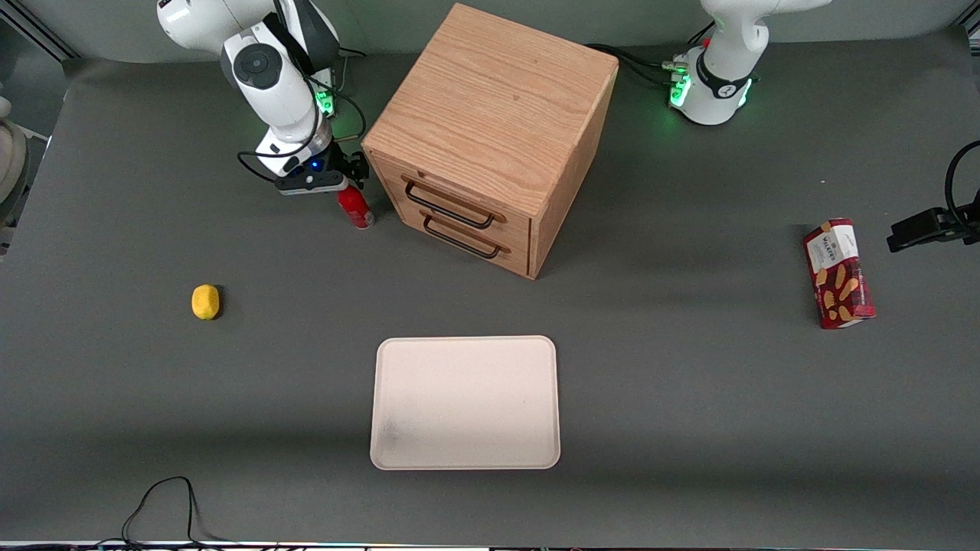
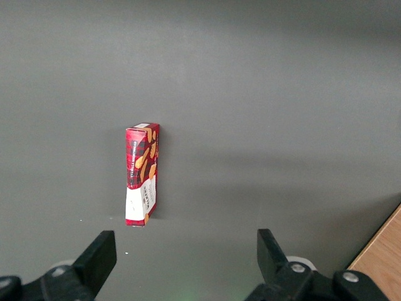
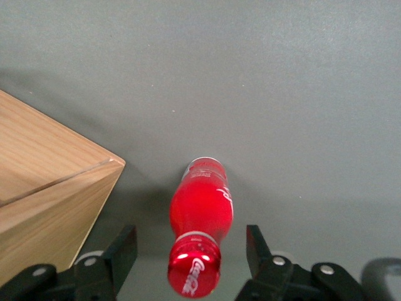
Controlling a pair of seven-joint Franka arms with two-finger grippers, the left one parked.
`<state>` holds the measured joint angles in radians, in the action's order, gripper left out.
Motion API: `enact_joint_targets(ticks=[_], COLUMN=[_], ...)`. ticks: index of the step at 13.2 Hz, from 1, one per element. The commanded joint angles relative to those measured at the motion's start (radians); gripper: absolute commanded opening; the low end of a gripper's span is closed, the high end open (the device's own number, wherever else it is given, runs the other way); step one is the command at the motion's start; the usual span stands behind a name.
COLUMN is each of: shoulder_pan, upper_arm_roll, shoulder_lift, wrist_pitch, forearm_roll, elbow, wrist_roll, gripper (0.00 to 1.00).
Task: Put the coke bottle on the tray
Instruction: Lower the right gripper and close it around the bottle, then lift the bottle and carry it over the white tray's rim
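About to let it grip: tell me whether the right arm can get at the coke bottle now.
Probably yes. The claw is open directly above the upright coke bottle, one finger on each side of its cap. The wooden cabinet stands close beside it, yet apart.

A dark grey matte worktop (image 1: 689,398) fills nearly the whole front view, evenly lit, with soft shadows. A wooden drawer cabinet (image 1: 490,115) stands on it, turned at an angle, with two dark handles (image 1: 452,207) on its front. Near the edge closest to the camera, well apart from the cabinet, a black cable (image 1: 164,505) loops across the worktop. Farther from the camera than the cabinet, a pale wall strip (image 1: 99,30) borders the worktop.
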<state>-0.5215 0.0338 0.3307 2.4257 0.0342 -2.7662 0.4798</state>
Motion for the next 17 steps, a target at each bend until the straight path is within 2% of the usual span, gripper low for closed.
enact_joint_targets(ticks=[1, 2, 3, 10, 14, 17], shoulder_pan=[-0.014, -0.014, -0.014, -0.008, 0.041, 0.057], upper_arm_roll=[-0.011, -0.011, -0.012, -0.017, -0.02, -0.072], shoulder_lift=[-0.005, -0.005, -0.007, -0.007, -0.045, -0.088], wrist_pitch=[0.039, 0.038, 0.038, 0.017, -0.083, -0.28], forearm_roll=[-0.002, -0.002, -0.002, -0.002, -0.004, -0.016], elbow=[-0.02, -0.02, -0.02, 0.002, 0.156, 0.374], wrist_roll=[0.019, 0.019, 0.02, 0.019, 0.006, 0.002], gripper=[0.31, 0.13, 0.0, 0.0, 0.0, 0.0])
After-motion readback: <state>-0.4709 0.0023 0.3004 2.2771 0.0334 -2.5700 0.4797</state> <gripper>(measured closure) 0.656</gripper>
